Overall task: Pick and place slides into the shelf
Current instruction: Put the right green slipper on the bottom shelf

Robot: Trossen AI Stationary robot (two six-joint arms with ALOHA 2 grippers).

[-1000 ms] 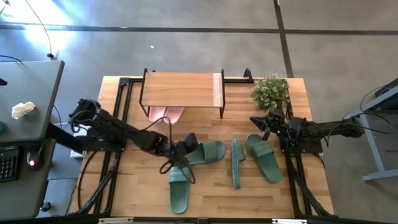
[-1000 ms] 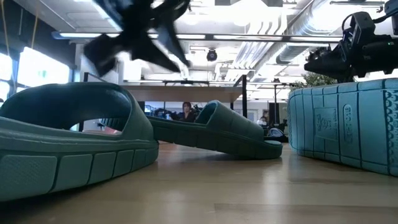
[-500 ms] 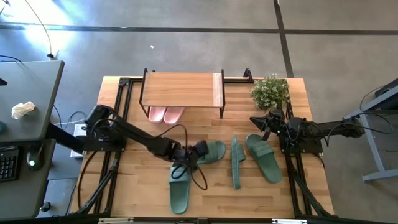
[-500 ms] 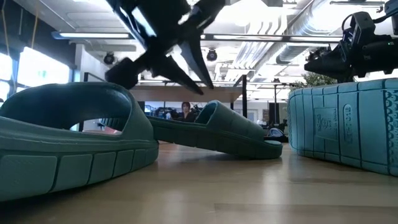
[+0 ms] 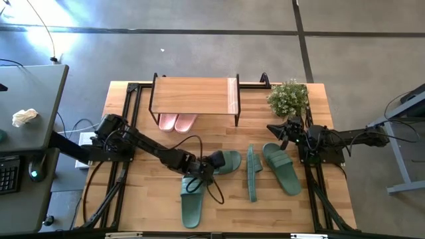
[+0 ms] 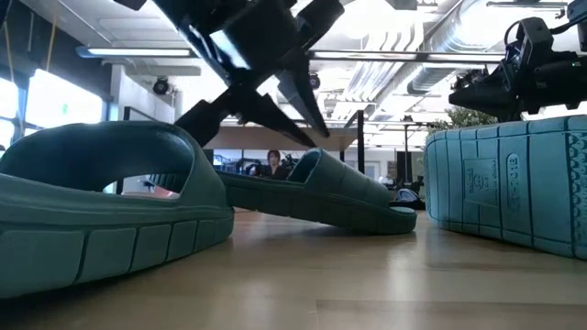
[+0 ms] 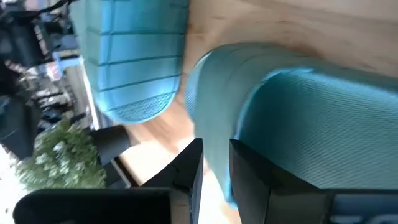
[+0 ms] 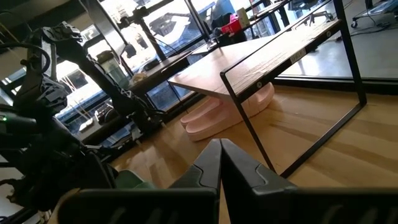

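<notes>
Four dark green slides lie on the table: one [image 5: 228,161] at my left gripper, one [image 5: 191,202] near the front edge, one [image 5: 252,172] standing on its side edge, one [image 5: 282,168] to the right. The pink pair [image 5: 176,121] sits under the shelf [image 5: 194,97]. My left gripper [image 5: 214,161] is open. It points down over the strap of the angled slide [image 7: 298,112], one finger over that slide and one beside its rim. Whether it touches, I cannot tell. My right gripper [image 5: 277,127] is shut and empty, waiting at the table's right.
A small potted plant [image 5: 289,97] stands at the far right corner, beside the shelf. Bare table top lies between the shelf's front and the green slides. A grey desk [image 5: 26,106] stands off the table's left side.
My left gripper has gone toward the table's right edge, from between the two left green slides to the strap of the angled one, and has come lower over it. The slides have not moved.
</notes>
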